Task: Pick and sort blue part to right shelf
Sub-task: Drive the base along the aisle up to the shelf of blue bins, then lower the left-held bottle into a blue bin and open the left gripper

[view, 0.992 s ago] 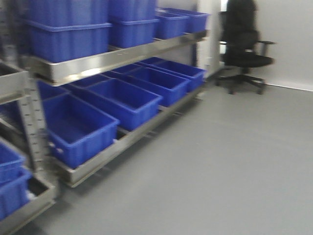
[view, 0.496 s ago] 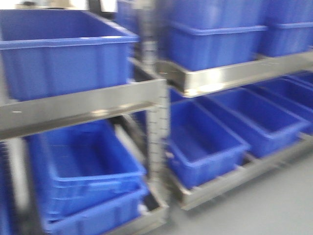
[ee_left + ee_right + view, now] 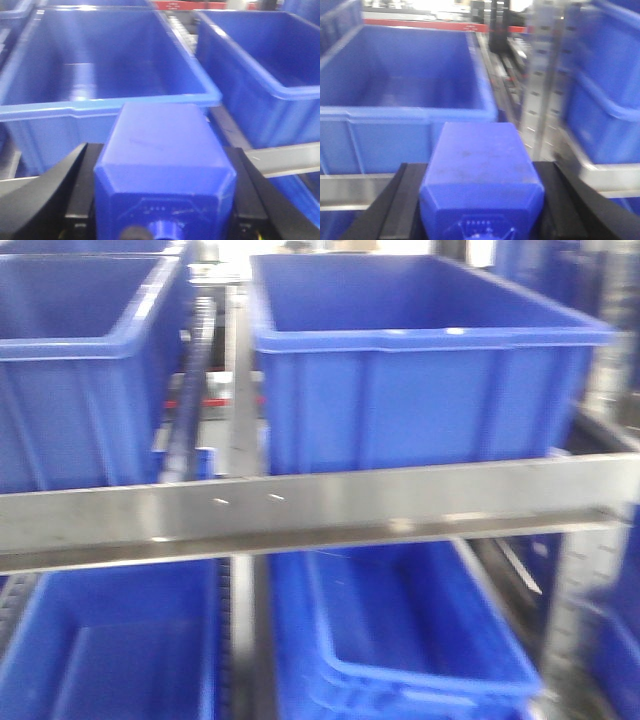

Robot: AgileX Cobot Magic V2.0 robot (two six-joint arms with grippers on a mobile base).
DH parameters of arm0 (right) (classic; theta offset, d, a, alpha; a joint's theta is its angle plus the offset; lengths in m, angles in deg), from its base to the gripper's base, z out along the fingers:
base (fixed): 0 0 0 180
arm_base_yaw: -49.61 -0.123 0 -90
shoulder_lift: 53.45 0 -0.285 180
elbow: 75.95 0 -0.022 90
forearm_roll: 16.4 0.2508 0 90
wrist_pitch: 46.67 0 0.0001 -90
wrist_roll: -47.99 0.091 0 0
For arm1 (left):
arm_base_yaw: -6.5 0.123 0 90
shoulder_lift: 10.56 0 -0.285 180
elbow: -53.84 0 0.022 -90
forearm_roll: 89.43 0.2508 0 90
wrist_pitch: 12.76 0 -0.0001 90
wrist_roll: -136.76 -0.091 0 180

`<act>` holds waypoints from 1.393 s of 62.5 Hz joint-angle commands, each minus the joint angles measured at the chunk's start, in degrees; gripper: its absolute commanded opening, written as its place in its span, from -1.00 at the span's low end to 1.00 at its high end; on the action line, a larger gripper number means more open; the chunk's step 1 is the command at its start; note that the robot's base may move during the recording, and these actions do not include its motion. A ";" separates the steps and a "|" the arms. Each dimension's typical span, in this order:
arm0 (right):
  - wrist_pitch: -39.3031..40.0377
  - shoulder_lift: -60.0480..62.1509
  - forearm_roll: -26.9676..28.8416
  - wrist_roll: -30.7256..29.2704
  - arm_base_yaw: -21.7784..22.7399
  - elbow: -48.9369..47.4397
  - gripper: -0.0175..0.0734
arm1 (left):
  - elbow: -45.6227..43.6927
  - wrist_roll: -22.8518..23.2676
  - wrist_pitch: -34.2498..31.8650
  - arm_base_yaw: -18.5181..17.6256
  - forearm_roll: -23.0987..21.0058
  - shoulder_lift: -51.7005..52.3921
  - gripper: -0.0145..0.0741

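Note:
In the left wrist view my left gripper is partly open and empty, its blue boxy housing between two black fingers. It is level with the near rim of an empty blue bin on the shelf. In the right wrist view my right gripper is also partly open and empty, in front of another empty blue bin. Neither gripper shows in the front view.
A steel shelf rail crosses the front view, with two blue bins above it and more bins below. A perforated steel upright stands right of the right gripper's bin. Another bin sits right of the left gripper's bin.
The front view has swung left, from open floor and an office chair to the shelf rack, and now faces the shelf bins at close range.

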 commanded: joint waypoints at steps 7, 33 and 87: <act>5.60 -0.55 -0.40 -0.48 0.26 -1.78 0.07 | -1.64 0.34 -5.19 0.04 -0.45 -0.77 0.08; 5.60 -0.55 -0.40 -0.48 0.26 -1.78 0.07 | -1.64 0.34 -5.19 0.04 -0.45 -0.77 0.08; 5.60 -0.55 -0.40 -0.48 0.26 -1.78 0.07 | -1.64 0.34 -5.34 0.04 -0.45 -0.77 0.08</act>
